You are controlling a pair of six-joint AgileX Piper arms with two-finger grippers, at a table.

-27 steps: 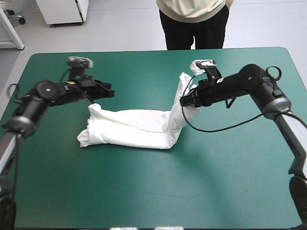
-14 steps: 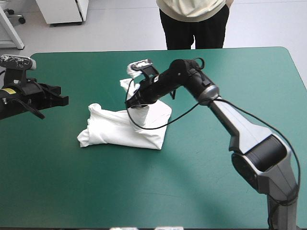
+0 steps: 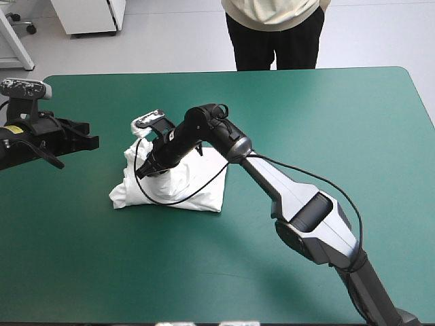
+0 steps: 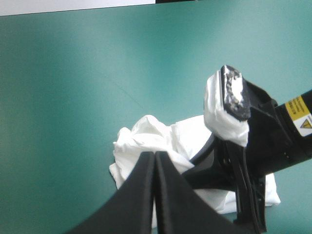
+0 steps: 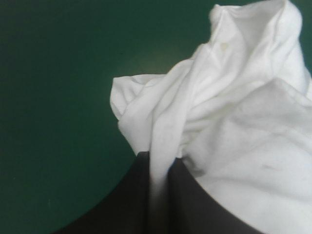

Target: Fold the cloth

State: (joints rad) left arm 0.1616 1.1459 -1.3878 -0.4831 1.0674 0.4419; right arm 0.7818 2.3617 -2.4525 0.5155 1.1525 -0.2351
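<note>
Right wrist view: the right hand (image 5: 158, 161), made of two broad black fin-shaped fingers (image 5: 127, 197), is seen clenched on a fold of the white short-sleeved fabric T-shirt (image 5: 234, 122). A narrow strip of cloth is pinched between the nearly meeting tips. From that pinch the cloth is drawn up into a crumpled ridge, and a smoother layer is spread beside the hand.

In the high view, the grasp is placed at the bundle's left end, which is bunched and raised. The rest of the T-shirt is laid flat in a roughly rectangular folded stack, resting left of the middle of the worktop (image 3: 319, 122) and well apart from every edge.

The left hand (image 4: 155, 156) is seen clenched on nothing, its fingers met in one pointed arch. It is held near the worktop's left edge, apart from the T-shirt, which lies ahead of it with the right hand set over it.

The worktop is dressed in a smooth teal-green cover (image 3: 136, 272), its far corners rounded, and the bundle is bordered by bare cover on all sides.
</note>
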